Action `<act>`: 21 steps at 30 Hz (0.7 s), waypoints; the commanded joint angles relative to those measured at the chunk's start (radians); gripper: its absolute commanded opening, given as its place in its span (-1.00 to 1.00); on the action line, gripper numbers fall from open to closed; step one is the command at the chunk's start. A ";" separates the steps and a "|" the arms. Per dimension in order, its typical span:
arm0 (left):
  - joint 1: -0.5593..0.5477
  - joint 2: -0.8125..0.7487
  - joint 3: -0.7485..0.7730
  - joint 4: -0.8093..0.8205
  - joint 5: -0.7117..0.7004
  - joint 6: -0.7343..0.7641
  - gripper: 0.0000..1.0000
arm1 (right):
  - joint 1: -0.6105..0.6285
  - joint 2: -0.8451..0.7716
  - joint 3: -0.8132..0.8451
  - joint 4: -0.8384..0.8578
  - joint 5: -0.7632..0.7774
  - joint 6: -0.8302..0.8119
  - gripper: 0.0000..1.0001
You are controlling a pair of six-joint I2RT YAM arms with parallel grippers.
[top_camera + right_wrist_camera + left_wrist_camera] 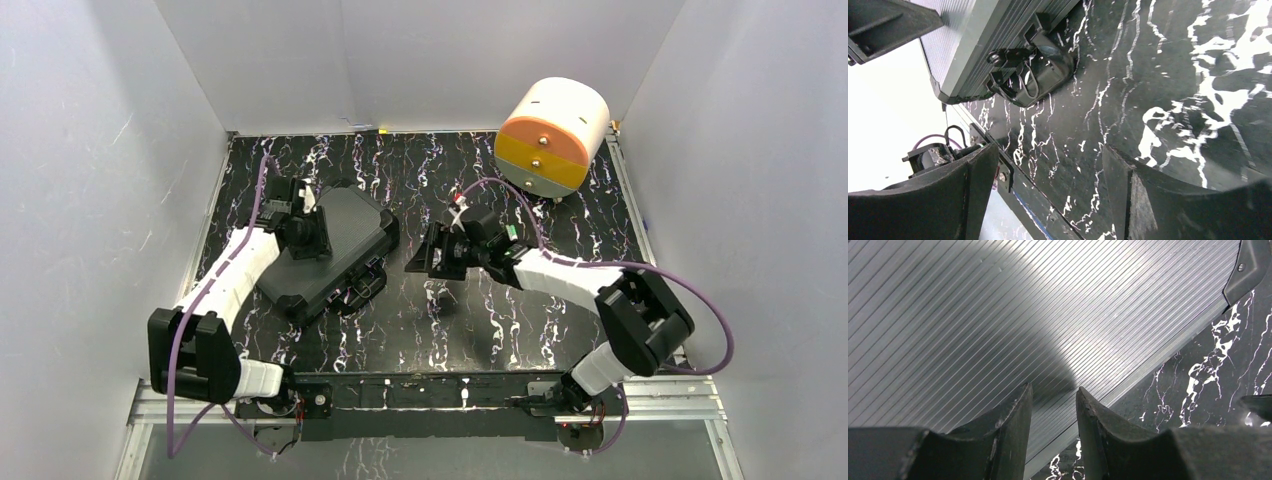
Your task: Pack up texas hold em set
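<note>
Left of the gaping, empty right gripper [1048, 150] lies the black ribbed hard case [350, 225]. Left gripper [1054, 390], barely parted, tops its lid.

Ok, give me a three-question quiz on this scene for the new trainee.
1. True or false: the black case lies shut on the table.
2. Which gripper is over the case's ribbed lid? A. left B. right C. neither
3. Fill in: the orange-and-white cylinder stands near the table's far ____ corner.
Key: 1 true. 2 A, the left gripper. 3 right.
</note>
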 commanded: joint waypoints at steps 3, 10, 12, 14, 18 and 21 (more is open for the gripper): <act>0.001 -0.022 -0.105 -0.008 0.027 -0.031 -0.40 | 0.110 0.089 -0.016 0.260 0.040 0.173 0.69; 0.001 -0.064 -0.176 0.060 -0.001 -0.022 -0.47 | 0.242 0.197 -0.024 0.459 0.131 0.284 0.75; 0.000 -0.069 -0.190 0.081 -0.003 -0.017 -0.47 | 0.271 0.235 -0.019 0.508 0.143 0.297 0.78; 0.001 -0.069 -0.199 0.097 -0.004 -0.011 -0.48 | 0.288 0.295 -0.014 0.580 0.145 0.309 0.79; 0.000 -0.061 -0.215 0.133 0.016 -0.003 -0.50 | 0.300 0.362 0.003 0.664 0.158 0.318 0.79; 0.002 -0.061 -0.226 0.152 0.022 0.010 -0.51 | 0.299 0.397 0.027 0.672 0.185 0.303 0.77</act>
